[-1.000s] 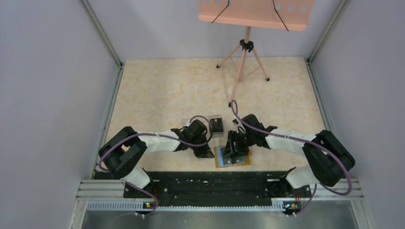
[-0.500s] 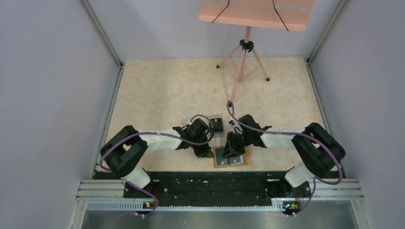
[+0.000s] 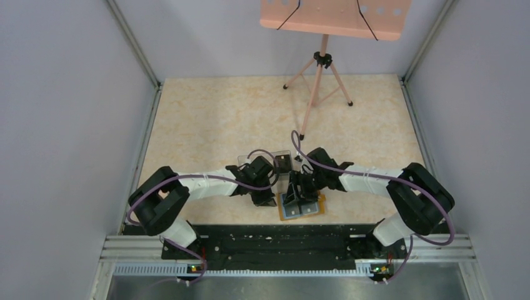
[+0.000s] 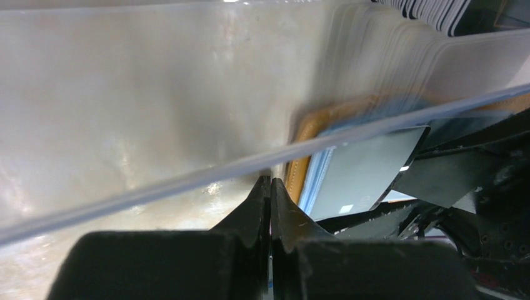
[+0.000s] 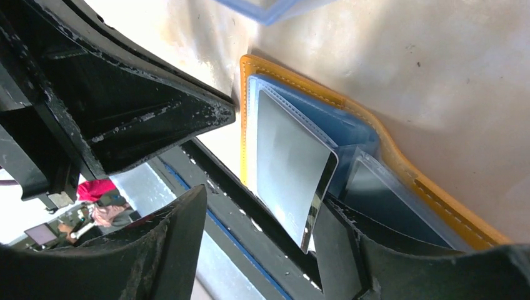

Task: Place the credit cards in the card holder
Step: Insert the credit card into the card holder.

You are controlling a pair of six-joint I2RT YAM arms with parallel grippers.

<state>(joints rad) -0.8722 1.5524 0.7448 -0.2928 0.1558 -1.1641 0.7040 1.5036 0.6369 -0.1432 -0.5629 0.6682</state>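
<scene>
Shifting leftward over the card holder (image 3: 306,211) with right gripper (image 3: 298,189) jaws spread apart, leaving one credit card (image 5: 290,165) part-tucked in its blue pocket; keeping left gripper (image 4: 270,187) pinched shut alongside; needing further seating.

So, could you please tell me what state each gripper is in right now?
Left gripper: shut, nothing seen between its fingers.
Right gripper: open, with a credit card on the card holder between its fingers, not clamped.
</scene>
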